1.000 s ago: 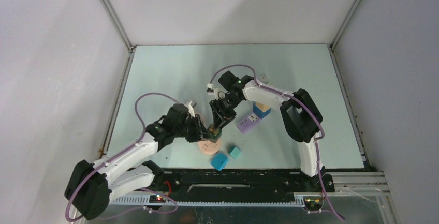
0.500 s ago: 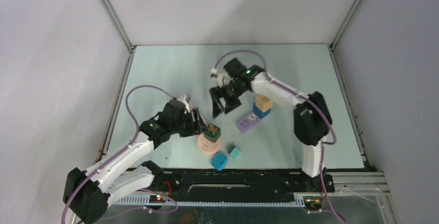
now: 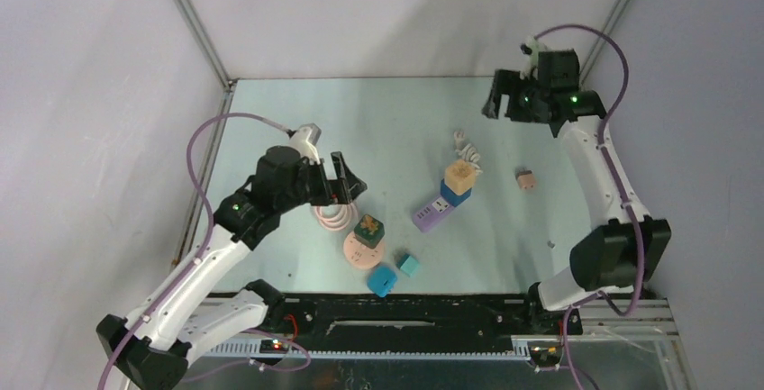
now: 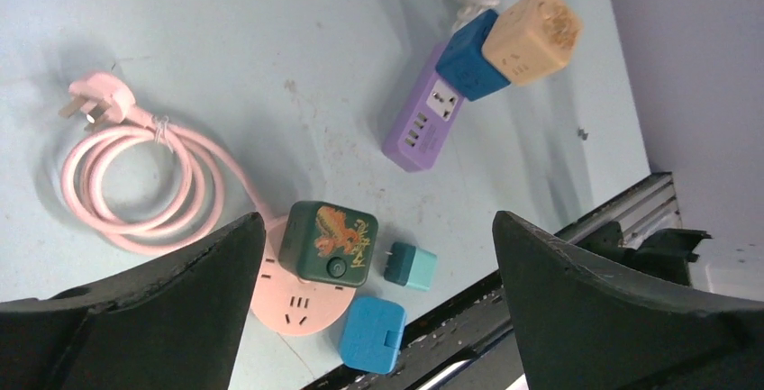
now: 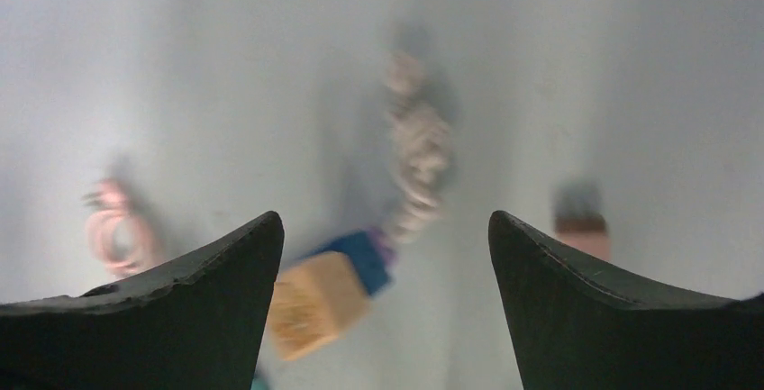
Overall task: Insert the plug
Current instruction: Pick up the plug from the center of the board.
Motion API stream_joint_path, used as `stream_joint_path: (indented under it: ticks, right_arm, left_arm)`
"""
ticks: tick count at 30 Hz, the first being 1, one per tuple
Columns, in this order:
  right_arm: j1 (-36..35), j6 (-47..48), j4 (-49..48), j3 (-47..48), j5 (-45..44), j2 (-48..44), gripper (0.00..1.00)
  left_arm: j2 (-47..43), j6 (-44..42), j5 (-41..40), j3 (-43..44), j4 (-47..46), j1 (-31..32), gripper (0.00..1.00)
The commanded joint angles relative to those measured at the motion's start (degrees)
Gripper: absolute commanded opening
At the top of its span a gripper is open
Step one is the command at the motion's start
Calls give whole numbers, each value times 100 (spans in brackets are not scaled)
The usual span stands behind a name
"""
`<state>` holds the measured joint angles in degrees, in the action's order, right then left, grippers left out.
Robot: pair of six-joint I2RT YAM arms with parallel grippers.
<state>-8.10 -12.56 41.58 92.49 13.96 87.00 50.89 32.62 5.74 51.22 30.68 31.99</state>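
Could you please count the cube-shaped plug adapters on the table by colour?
Green adapter: 1
Blue adapters: 2
Teal adapter: 1
Tan adapter: 1
Pink adapter: 1
Total: 6

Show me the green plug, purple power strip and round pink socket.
green plug [image 4: 328, 242], left wrist view, patterned top face.
purple power strip [image 4: 423, 122], left wrist view, face beside ports.
round pink socket [image 4: 290, 304], left wrist view, bare edge below plug.
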Motion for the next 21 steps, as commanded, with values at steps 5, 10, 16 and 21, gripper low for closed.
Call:
stream_joint_path:
  ticks: [5, 10, 16, 21]
  right_arm:
    - [1190, 498, 566, -1420, -1534, 1184, 86]
    - [1459, 508, 622, -1396, -1554, 1827, 83]
    - [1632, 544, 679, -1014, -934, 2581, 75]
    - [1601, 570, 725, -720, -844, 3045, 68]
  left_arm:
    - [145, -256, 462, 623, -308, -173, 100]
    - [299, -206, 711, 633, -483, -193, 100]
    - [467, -150, 933, 685, -679, -218, 100]
    - [616, -157, 1018, 828, -683, -253, 100]
